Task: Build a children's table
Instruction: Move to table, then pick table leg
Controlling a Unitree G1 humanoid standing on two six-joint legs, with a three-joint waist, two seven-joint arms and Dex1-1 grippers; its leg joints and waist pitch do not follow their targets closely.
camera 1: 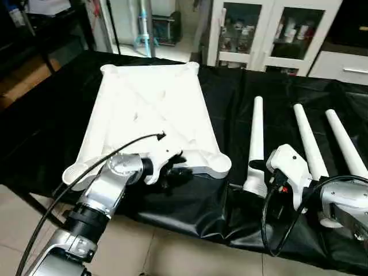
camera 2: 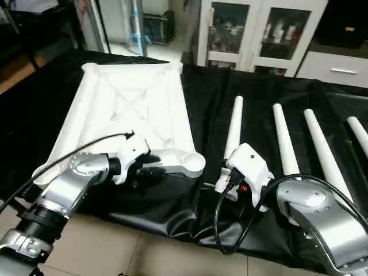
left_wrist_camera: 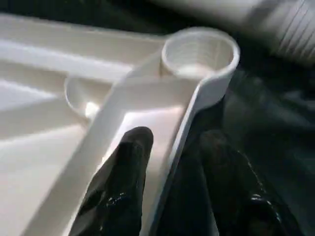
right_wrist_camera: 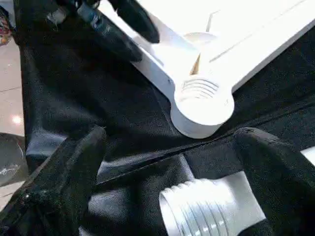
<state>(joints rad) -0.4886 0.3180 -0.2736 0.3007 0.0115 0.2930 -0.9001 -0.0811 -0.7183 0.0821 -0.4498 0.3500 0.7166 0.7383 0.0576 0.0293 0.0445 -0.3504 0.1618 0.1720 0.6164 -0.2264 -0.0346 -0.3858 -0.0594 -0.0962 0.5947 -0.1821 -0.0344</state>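
The white tabletop point(camera 1: 146, 103) lies upside down on the black cloth, its X-ribs facing up. My left gripper point(left_wrist_camera: 177, 140) is open at the near edge, one finger point(left_wrist_camera: 123, 182) inside the rim and the other outside, just short of the near right corner socket point(left_wrist_camera: 199, 49). To the right lie several white legs: one point(camera 2: 233, 135) closest to the tabletop, then others point(camera 2: 284, 144) point(camera 2: 325, 155) point(camera 2: 359, 132). My right gripper point(right_wrist_camera: 172, 135) is open, its fingers point(right_wrist_camera: 64, 182) spread either side of the closest leg's threaded end point(right_wrist_camera: 206, 206).
The black cloth point(camera 1: 190, 201) hangs over the table's front edge above a tiled floor point(camera 1: 172, 253). Glass-door cabinets point(camera 1: 264, 34) stand behind the table. Black cables point(camera 1: 270, 230) loop off both wrists.
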